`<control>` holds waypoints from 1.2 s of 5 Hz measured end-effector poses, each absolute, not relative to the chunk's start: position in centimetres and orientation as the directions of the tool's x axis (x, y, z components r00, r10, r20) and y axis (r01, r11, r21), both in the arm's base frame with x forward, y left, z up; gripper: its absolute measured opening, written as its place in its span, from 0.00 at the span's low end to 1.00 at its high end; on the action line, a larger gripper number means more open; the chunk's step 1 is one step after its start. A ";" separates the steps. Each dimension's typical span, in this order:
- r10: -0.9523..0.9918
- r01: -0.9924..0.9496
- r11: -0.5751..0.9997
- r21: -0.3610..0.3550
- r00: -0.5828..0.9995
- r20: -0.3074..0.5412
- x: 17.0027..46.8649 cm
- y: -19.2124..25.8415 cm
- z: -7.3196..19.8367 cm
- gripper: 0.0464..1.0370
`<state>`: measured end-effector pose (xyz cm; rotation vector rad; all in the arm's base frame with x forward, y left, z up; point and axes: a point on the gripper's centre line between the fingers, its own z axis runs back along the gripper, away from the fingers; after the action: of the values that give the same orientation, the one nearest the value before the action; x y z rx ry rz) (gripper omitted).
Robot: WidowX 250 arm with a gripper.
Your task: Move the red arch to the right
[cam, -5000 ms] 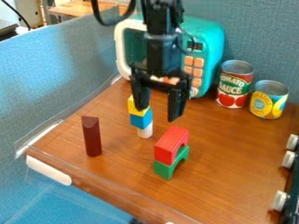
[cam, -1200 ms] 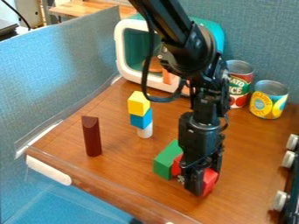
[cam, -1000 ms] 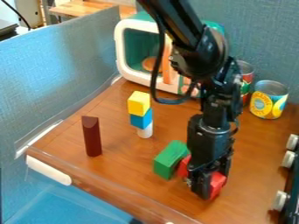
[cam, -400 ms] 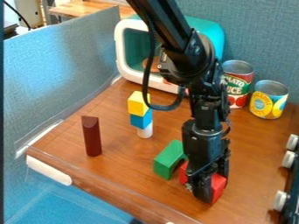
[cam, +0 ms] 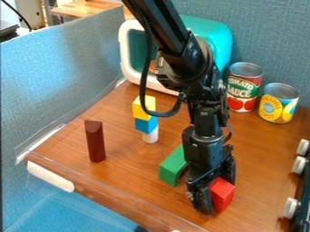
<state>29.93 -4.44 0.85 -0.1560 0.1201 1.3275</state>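
Note:
The gripper (cam: 216,186) is low over the front right part of the table, its fingers apart, one at the left front and one at the right rear. Between and beside them shows the red arch (cam: 223,195), resting on the table with its left part hidden behind the near finger. Just left of the gripper lies the green arch (cam: 173,167), partly covered by it, with a gap of bare wood at its front right.
A yellow block (cam: 143,107) tops a blue block (cam: 146,124) and a white cylinder (cam: 151,135). Farther left stands a dark red pillar (cam: 95,142). Two cans (cam: 244,88) (cam: 278,103) and a toy oven (cam: 212,38) are behind; stove knobs (cam: 291,207) line the right edge.
The red arch has come off the green arch and now sits to its right on the table. Lately the gripper has shifted slightly left and its fingers have parted, while the red arch's right end stayed put.

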 end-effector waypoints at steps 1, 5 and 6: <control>0.941 -0.940 0.322 -0.111 0.331 -0.070 30.5 -4.0 3.7 0.96; 0.658 -0.661 0.739 -0.133 0.750 -0.070 31.8 3.5 8.1 0.96; 0.456 -0.459 0.887 -0.044 0.888 -0.060 30.9 4.7 8.2 0.96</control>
<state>30.87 4.69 8.20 -0.0573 0.0490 0.4756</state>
